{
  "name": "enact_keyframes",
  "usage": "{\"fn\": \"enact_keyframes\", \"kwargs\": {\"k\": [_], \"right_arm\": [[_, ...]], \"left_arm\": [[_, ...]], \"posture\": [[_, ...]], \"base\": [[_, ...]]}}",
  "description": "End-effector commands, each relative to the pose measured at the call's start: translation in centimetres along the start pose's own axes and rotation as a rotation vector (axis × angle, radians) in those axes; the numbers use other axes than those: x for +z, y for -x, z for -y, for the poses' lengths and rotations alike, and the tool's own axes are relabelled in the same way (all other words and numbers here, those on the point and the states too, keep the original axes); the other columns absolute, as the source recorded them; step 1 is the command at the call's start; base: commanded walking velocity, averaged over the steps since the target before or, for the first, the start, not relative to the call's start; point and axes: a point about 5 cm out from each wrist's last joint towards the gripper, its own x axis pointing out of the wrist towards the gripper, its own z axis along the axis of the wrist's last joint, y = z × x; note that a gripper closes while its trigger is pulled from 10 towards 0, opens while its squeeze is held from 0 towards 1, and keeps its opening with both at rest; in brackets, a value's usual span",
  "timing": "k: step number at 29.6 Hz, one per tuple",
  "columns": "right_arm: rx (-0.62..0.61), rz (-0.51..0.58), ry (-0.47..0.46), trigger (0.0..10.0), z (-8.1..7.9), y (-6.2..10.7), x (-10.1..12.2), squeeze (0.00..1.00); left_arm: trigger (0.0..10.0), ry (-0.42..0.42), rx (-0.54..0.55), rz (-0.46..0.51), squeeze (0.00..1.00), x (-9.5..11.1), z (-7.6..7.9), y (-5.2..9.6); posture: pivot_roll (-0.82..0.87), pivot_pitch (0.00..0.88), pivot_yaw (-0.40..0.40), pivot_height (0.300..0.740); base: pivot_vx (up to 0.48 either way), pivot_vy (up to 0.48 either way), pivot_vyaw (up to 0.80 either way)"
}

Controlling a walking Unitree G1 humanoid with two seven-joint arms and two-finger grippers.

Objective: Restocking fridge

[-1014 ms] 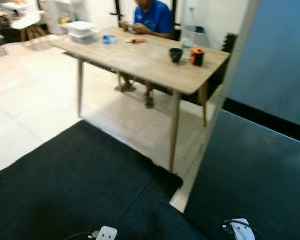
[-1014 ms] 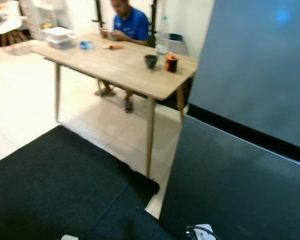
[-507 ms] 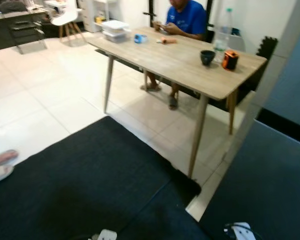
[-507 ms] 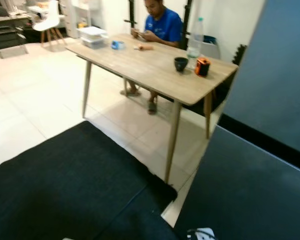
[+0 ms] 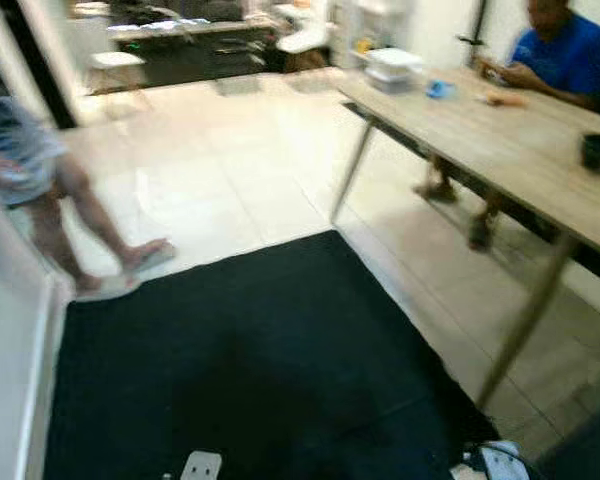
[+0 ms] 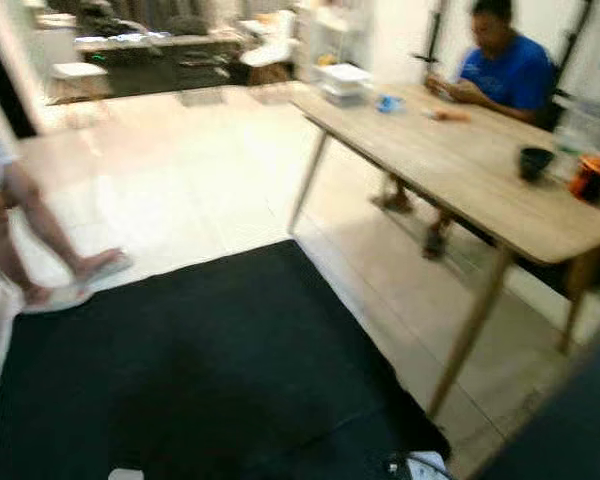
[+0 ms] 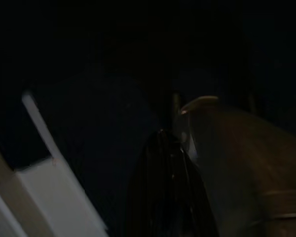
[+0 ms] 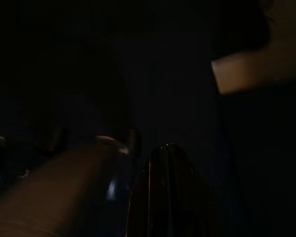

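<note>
Though blurred, two people (image 6: 500,70), one table (image 6: 460,170).

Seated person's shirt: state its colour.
Blue. The shirt shows best in the right eye view, behind the wooden table.

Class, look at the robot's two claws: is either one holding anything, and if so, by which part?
It cannot be told. Both wrist views are very dark: each shows the dim black shape of a claw, left and right, with nothing clearly gripped.
</note>
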Motion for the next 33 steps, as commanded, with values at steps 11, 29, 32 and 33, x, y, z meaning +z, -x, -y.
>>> {"fn": "enact_keyframes", "kwargs": {"k": [11, 29, 32, 33], "right_arm": [[-0.038, -0.008, -0.008, 10.0, 0.1, -0.2, 0.5, 0.00], [-0.040, -0.038, 0.002, 10.0, 0.2, 0.0, -0.4, 0.00], [-0.020, -0.049, 0.033, 10.0, -0.2, 0.0, -0.6, 0.00], [-0.020, -0.049, 0.033, 10.0, -0.2, 0.0, -0.6, 0.00]], "left_arm": [[10.0, -0.014, -0.007, -0.031, 0.00, -0.1, -0.3, 0.0], [10.0, -0.072, 0.010, -0.078, 0.00, -0.7, -1.5, 0.4], [10.0, -0.059, 0.031, -0.051, 0.00, 0.0, -2.3, 0.4], [10.0, -0.059, 0.031, -0.051, 0.00, 0.0, -2.3, 0.4]], "posture": [[-0.06, 0.000, -0.048, 0.740], [-0.05, 0.000, -0.040, 0.740], [-0.04, 0.000, -0.044, 0.740], [-0.04, 0.000, -0.044, 0.740]], "base": [[0.000, 0.000, 0.00], [0.305, 0.000, 0.00], [0.425, 0.000, 0.00], [0.428, 0.000, 0.00]]}}
